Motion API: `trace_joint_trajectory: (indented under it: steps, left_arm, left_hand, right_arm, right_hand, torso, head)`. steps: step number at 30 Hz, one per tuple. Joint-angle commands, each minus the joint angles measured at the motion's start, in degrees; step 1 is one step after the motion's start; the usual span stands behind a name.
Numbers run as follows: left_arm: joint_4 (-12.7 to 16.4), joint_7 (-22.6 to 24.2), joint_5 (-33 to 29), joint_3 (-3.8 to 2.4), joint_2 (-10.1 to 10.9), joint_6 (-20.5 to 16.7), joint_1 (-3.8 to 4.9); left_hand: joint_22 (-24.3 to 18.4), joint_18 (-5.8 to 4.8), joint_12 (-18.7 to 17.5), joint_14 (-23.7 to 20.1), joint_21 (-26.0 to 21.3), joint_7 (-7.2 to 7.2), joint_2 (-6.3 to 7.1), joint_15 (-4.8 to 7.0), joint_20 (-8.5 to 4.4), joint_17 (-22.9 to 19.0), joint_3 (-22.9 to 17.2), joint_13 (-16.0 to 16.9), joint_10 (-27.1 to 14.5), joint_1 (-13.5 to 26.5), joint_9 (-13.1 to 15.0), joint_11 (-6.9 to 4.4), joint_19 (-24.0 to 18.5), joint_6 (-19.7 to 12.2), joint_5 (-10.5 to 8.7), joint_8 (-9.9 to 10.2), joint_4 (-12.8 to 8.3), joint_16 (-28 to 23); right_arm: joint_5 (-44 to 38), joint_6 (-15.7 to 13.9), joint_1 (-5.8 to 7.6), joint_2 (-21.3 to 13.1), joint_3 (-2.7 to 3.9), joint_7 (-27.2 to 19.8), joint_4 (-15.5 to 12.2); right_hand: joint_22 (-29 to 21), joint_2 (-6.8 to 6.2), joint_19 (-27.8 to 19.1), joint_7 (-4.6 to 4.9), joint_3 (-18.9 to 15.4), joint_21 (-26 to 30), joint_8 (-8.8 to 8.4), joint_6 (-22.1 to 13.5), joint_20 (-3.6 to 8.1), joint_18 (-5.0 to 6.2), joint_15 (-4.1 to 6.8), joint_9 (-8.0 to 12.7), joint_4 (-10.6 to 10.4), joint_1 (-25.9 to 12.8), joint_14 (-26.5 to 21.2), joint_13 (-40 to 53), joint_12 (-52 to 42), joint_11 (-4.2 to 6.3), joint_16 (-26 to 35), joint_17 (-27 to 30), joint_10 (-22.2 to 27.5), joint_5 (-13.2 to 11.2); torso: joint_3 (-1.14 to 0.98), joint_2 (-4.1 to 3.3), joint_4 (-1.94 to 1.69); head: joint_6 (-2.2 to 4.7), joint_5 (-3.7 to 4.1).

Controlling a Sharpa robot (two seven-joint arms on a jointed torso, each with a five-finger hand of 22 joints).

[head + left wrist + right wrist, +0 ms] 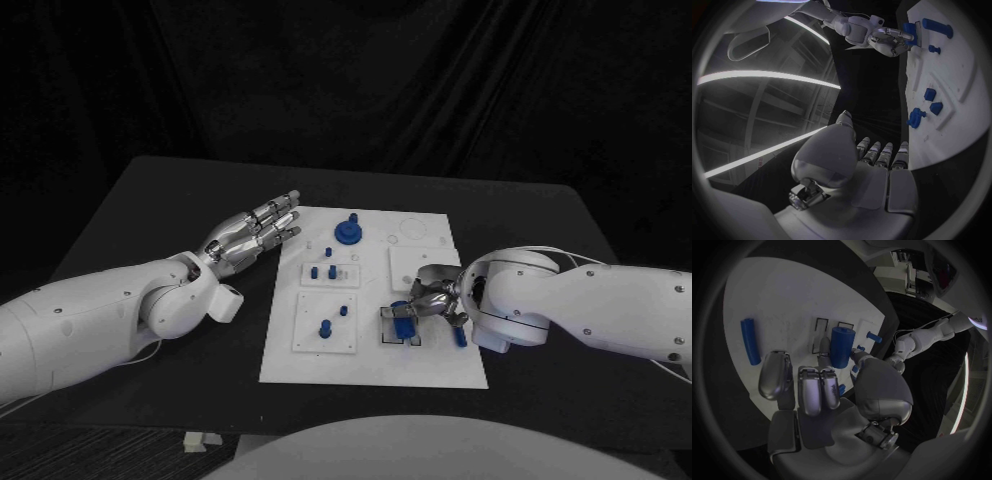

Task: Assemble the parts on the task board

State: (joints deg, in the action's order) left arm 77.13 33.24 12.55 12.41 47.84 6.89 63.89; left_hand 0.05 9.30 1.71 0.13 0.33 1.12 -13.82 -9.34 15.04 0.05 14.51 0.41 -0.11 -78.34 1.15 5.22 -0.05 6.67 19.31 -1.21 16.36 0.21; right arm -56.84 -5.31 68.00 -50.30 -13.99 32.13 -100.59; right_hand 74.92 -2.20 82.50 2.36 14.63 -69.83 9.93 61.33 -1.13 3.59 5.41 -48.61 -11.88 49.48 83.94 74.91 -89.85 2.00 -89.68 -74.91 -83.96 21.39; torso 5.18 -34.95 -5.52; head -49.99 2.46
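The white task board (368, 355) lies in the middle of the black table. My right hand (436, 298) hovers over its near right part and pinches a short blue cylinder (842, 346) between thumb and fingers; the same cylinder (405, 321) stands close to a framed slot. A long blue rod (460, 335) lies loose on the board beside that hand, also the rod (750, 341) in the right wrist view. My left hand (257, 232) is held flat with fingers straight and apart at the board's far left edge, holding nothing; the same hand (870, 165) shows in its wrist view.
A blue knob (348, 230) stands at the board's far middle. Small blue pegs (329, 270) and more blue pieces (329, 325) sit in the left panels. A round recess (415, 230) marks the far right corner. Black table surrounds the board.
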Motion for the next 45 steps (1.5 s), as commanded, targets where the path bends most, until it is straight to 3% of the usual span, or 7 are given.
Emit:
trace_joint_trajectory:
  steps: [1, 6, 26, 35, 40, 42, 45]
  left_arm:
    - [0.1, 0.6, -0.3, -0.05, -0.1, 0.8, -0.12]
    - [0.1, 0.5, -0.3, -0.05, -0.1, 1.0, -0.16]
    - [0.1, 0.2, -0.3, -0.05, -0.1, 1.3, -0.22]
    - [0.0, -0.1, -0.3, -0.05, -0.1, 1.6, -0.26]
    - [0.0, -0.3, -0.3, -0.05, -0.1, 1.8, -0.30]
    - [0.0, -0.4, -0.3, -0.05, -0.1, 1.8, -0.31]
    - [0.0, -0.5, -0.3, -0.05, 0.0, 1.9, -0.34]
  left_hand:
    - [-0.1, 0.76, 0.1, -0.1, -0.3, -0.58, 0.10, -0.33, 0.41, -0.1, -0.2, 0.0, 0.1, -0.5, 0.1, 0.47, 0.0, 0.0, 0.38, -0.3, 0.0, -0.2]
    - [0.0, 0.75, 0.1, -0.1, -0.3, -0.60, 0.14, -0.35, 0.43, -0.1, -0.2, 0.0, 0.1, -0.5, 0.1, 0.48, 0.0, 0.0, 0.41, -0.3, 0.0, -0.2]
    - [0.0, 0.68, 0.1, -0.1, -0.3, -0.92, 0.06, -0.55, 0.56, -0.1, 0.0, 0.0, 0.1, -0.1, 0.1, 0.54, 0.1, 0.3, 0.29, -0.4, 0.3, -0.2]
    - [0.0, 0.65, 0.2, -0.1, -0.3, -1.36, -0.08, -0.64, 0.62, -0.1, 0.1, 0.0, 0.1, 0.0, 0.2, 0.63, 0.1, 0.6, 0.29, -0.5, 0.3, -0.2]
    - [0.0, 0.63, 0.2, -0.1, -0.3, -1.65, -0.15, -0.65, 0.63, -0.1, 0.1, 0.0, 0.1, 0.1, 0.2, 0.78, 0.1, 0.7, 0.31, -0.6, 0.3, -0.2]
    - [0.0, 0.62, 0.3, -0.1, -0.3, -1.79, -0.20, -0.65, 0.64, -0.1, 0.1, 0.0, 0.1, 0.1, 0.2, 0.95, 0.1, 0.8, 0.31, -0.6, 0.3, -0.2]
    - [0.0, 0.62, 0.3, -0.1, -0.3, -1.90, -0.24, -0.65, 0.64, -0.1, 0.1, 0.0, 0.1, 0.1, 0.2, 1.04, 0.1, 0.8, 0.32, -0.6, 0.3, -0.2]
  right_arm:
    - [-0.1, 1.2, -0.38, 0.2, -0.19, 0.9, 0.1]
    - [-0.1, 2.4, -0.39, 0.4, -0.19, 1.3, 0.2]
    - [-0.1, 3.1, -0.39, 0.7, -0.19, 1.7, 0.4]
    - [-0.1, 1.7, -0.40, 0.5, -0.19, 1.5, 0.5]
    - [-0.1, 0.3, -0.40, 0.3, -0.18, 1.1, 0.4]
    - [-0.1, -0.5, -0.40, 0.0, -0.18, 0.7, 0.3]
    - [-0.1, -1.8, -0.39, -0.5, -0.18, -0.3, 0.0]
  right_hand:
    - [9.2, -0.37, 0.0, 0.09, -1.1, 0.4, -0.41, -0.2, -0.34, 0.79, -0.48, 0.1, -0.6, -1.1, 6.1, 15.1, -0.1, -0.52, -0.3, -15.1, -6.0, -2.0]
    - [9.1, -0.63, -0.1, 0.13, -3.1, 0.8, -0.49, -0.2, -0.37, 0.84, -0.52, 0.1, -1.5, -1.8, 6.1, 15.1, -0.1, -0.55, -0.3, -15.1, -6.0, -6.3]
    - [9.0, -0.38, -0.2, 0.28, -6.6, 1.9, -0.78, -0.5, -0.46, 0.98, -0.63, 0.2, -2.9, -2.4, 6.1, 15.1, -0.1, -0.65, -0.3, -15.1, -6.0, -13.7]
    - [8.9, 1.12, -0.2, 0.35, -9.5, 2.4, -0.85, -0.6, -0.53, 1.03, -0.70, 0.2, -4.8, -5.3, 6.1, 15.1, -0.1, -0.71, -0.3, -15.1, -6.0, -16.9]
    - [8.9, 2.53, -0.2, 0.32, -12.3, 2.6, -0.78, -0.5, -0.51, 1.06, -0.67, 0.1, -4.9, -8.5, 6.1, 15.1, -0.1, -0.68, -0.3, -15.1, -6.0, -16.5]
    - [8.8, 4.20, -0.2, 0.28, -14.2, 2.8, -0.71, -0.4, -0.49, 1.09, -0.65, 0.1, -4.9, -11.1, 6.1, 15.1, -0.1, -0.64, -0.3, -15.1, -6.0, -16.3]
    - [8.8, 4.41, -0.1, 0.26, -14.9, 2.9, -0.65, -0.3, -0.48, 1.10, -0.63, 0.0, -4.9, -11.4, 6.1, 15.1, -0.1, -0.62, -0.3, -15.1, -6.0, -16.1]
  torso:
    - [0.00, 0.00, 0.00]
    - [0.02, -0.02, -0.03]
    - [-0.03, 0.00, 0.03]
    - [-0.05, -0.02, 0.00]
    - [-0.05, 0.00, 0.01]
    - [-0.05, -0.01, 0.02]
    - [-0.06, -0.01, 0.05]
  head:
    - [-0.01, -0.13]
    - [-0.01, -0.14]
    - [-0.01, -0.40]
    - [-0.01, -0.44]
    - [-0.01, -0.58]
    - [-0.01, -0.71]
    - [-0.01, -0.90]
